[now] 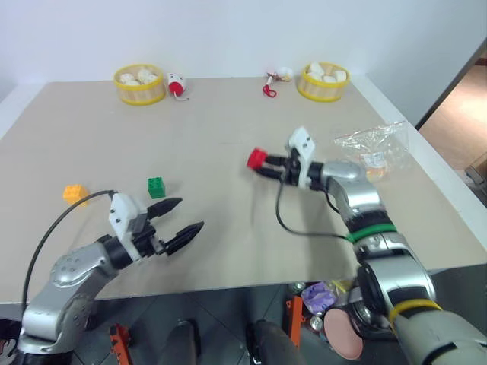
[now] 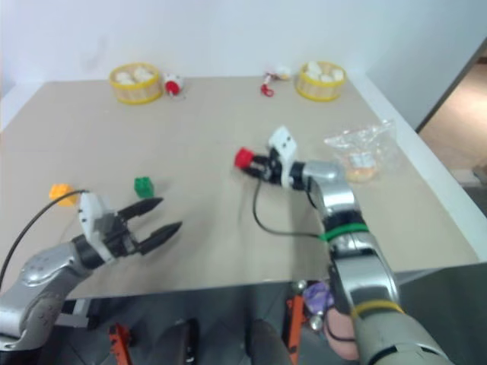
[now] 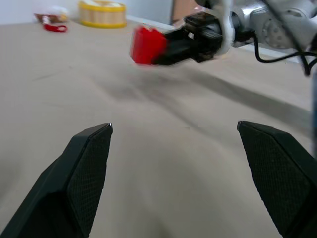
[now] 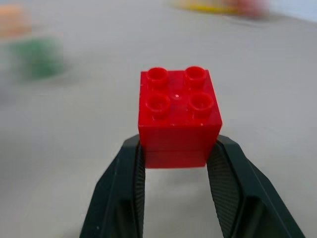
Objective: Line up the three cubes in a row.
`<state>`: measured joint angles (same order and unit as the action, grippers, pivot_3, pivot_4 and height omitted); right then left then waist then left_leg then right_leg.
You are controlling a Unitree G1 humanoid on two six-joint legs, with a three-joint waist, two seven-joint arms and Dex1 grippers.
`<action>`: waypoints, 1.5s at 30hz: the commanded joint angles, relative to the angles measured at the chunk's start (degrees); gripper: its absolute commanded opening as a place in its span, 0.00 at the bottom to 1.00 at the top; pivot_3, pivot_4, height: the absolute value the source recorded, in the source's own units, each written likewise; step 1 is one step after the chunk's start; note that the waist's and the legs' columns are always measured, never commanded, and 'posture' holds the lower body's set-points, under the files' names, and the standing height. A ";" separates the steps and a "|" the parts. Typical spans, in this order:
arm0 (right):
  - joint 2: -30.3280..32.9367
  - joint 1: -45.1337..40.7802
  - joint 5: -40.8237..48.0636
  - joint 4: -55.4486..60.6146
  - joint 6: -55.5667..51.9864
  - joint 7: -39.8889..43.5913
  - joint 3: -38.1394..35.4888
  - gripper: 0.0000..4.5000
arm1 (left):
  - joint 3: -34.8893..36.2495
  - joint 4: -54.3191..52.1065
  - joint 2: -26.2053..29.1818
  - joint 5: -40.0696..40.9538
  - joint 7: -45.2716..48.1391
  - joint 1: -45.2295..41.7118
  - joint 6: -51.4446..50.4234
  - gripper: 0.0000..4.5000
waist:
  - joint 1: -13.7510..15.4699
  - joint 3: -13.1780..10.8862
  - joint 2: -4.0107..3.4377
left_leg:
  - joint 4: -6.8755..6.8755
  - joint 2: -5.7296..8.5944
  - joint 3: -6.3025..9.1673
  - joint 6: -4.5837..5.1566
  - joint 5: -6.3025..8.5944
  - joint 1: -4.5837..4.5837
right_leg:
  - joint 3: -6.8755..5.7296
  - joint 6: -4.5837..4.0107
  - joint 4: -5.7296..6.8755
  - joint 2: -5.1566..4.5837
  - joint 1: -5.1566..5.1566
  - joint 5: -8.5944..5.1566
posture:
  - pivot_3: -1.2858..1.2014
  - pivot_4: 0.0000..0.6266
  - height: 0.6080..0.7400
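Above the middle of the tabletop (image 1: 228,137), the right gripper (image 1: 262,165) pinches the red cube (image 4: 178,116) between its two black fingers, one pressed to each side, studs up, lifted clear of the surface. Nearer the front edge on the robot's left, the left gripper (image 1: 181,220) hangs with its fingers spread wide, holding nothing. Just beyond it, the green cube (image 1: 156,186) sits on the tabletop, with the orange-yellow cube (image 1: 74,193) further left, apart from it.
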<state>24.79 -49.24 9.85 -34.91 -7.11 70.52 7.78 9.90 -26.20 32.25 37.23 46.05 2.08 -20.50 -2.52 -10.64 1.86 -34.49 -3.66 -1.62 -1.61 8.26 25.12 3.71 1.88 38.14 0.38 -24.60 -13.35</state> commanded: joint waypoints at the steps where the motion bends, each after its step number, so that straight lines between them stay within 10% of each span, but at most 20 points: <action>1: 2.54 1.57 1.30 7.13 -1.24 9.83 3.37 0.27 | 2.09 -1.85 1.87 2.90 3.78 0.48 0.68 0.93 | -0.15 -0.01 -0.01 | 0.00 -0.01 -0.01 0.00 0.00 -0.01 | 0.02 -0.11 0.00 0.00 -0.01 -0.05 | 0.52 0.24 1.00; 37: -1.05 -5.76 -8.60 -17.46 18.60 15.87 6.47 0.27 | 3.10 -4.31 2.75 0.93 2.22 3.46 2.64 0.93 | -0.28 0.00 0.01 | -0.09 -0.07 -0.09 -0.02 -0.04 -0.07 | 0.25 -0.38 0.03 0.18 -0.17 0.17 | 0.52 0.24 1.00; 45: -1.14 -6.56 -10.98 -19.64 20.00 13.75 6.92 0.95 | 2.97 -4.57 2.60 0.98 1.38 3.15 2.70 0.93 | -0.32 0.02 0.03 | -0.12 -0.11 -0.07 -0.02 -0.04 -0.21 | 0.30 -0.49 0.05 0.26 -0.14 0.33 | 0.52 0.24 1.00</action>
<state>23.17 -54.23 0.28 -53.78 12.55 84.93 14.52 11.80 -28.29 34.67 37.95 47.73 5.49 -18.75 -2.84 -10.62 1.89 -34.61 -3.77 -1.70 -1.63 8.22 24.91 4.02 1.39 38.19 0.63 -24.74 -13.01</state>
